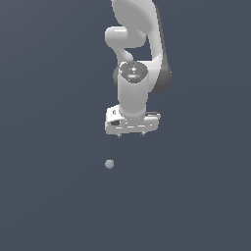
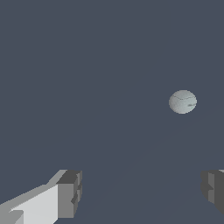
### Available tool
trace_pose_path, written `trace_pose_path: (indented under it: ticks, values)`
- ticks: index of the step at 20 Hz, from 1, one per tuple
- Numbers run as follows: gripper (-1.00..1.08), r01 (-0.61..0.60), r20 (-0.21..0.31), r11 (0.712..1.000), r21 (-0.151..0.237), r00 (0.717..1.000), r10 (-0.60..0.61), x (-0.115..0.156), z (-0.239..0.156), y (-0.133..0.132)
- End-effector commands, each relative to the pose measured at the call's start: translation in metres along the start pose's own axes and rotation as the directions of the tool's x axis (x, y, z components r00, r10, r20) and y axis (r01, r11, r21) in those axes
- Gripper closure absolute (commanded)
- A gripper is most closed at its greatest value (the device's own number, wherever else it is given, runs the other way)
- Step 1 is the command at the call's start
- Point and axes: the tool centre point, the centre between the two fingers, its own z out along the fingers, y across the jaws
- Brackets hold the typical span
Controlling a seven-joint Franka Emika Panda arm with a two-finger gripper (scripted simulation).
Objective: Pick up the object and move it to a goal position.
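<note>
1. The ball (image 1: 109,163) is a small, pale grey-green sphere, so it has no long axis and no facing direction. In the wrist view its surface (image 2: 183,101) shows a few faint dark hairline marks.
2. It lies on the plain dark grey floor (image 1: 44,196), below the gripper (image 1: 130,134) in the exterior view and slightly toward that view's left, well apart from the fingertips.
3. The gripper's jaws stand wide apart and hold nothing. In the wrist view the ball sits beyond the fingers (image 2: 69,193), not between them.
4. No brand, label or readable writing shows on the arm (image 1: 139,44), the gripper or the ball.
5. The arm's upper part is cut off by the top edge of the exterior view, and its base is not visible.
6. In the wrist view one finger is cut off at the picture's edge, so only a dark pad sliver shows.
7. In the exterior view the fingertips are only tiny nubs under the white gripper body, too small to make out in detail.
</note>
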Motion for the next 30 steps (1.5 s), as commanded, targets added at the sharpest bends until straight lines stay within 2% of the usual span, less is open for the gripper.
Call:
trace_pose_path:
  ticks: [1, 8, 18, 24, 30]
  values:
    - [-0.92, 0.03, -0.001, 1.0, -0.002, 1.0, -0.03, 0.006, 0.006, 0.007]
    - [-0.92, 0.152, -0.006, 0.988, -0.01, 0.988, -0.152, 0.029, 0.03, 0.038]
    - [-0.92, 0.321, -0.011, 0.947, -0.02, 0.947, -0.322, 0.055, 0.069, 0.086]
    - [-0.92, 0.374, -0.012, 0.927, -0.023, 0.927, -0.374, 0.062, 0.083, 0.102]
    - [-0.92, 0.391, -0.012, 0.92, -0.024, 0.92, -0.391, 0.064, 0.088, 0.107]
